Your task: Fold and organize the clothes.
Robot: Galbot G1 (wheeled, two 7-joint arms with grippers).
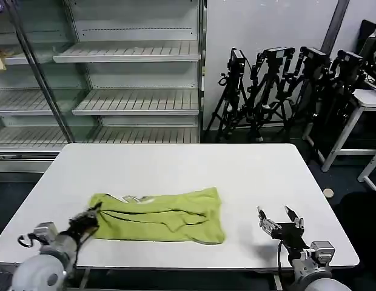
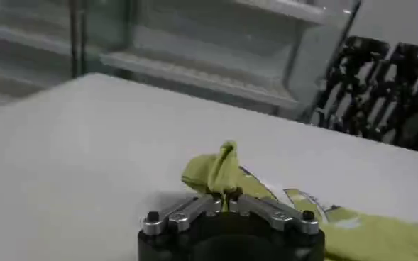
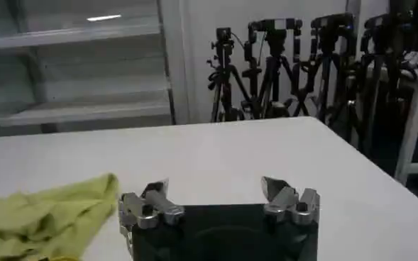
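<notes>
With the shirt [image 1: 161,216] lying partly folded on the tabletop [image 1: 176,167], its left corner is pinched by the clenched left end effector [image 2: 226,198], and should be drawn over evenly while the released right end effector [image 1: 278,216] is kept just beside the opposite edge.

Head camera looks down over the table [image 1: 176,163]; both low wrist cameras share it.

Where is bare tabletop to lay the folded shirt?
Free: the far half of the white table beyond the lime-green cotton T-shirt, and the strip between shirt and right gripper. Crowded: the near-left corner, where the left gripper pinches the shirt.
</notes>
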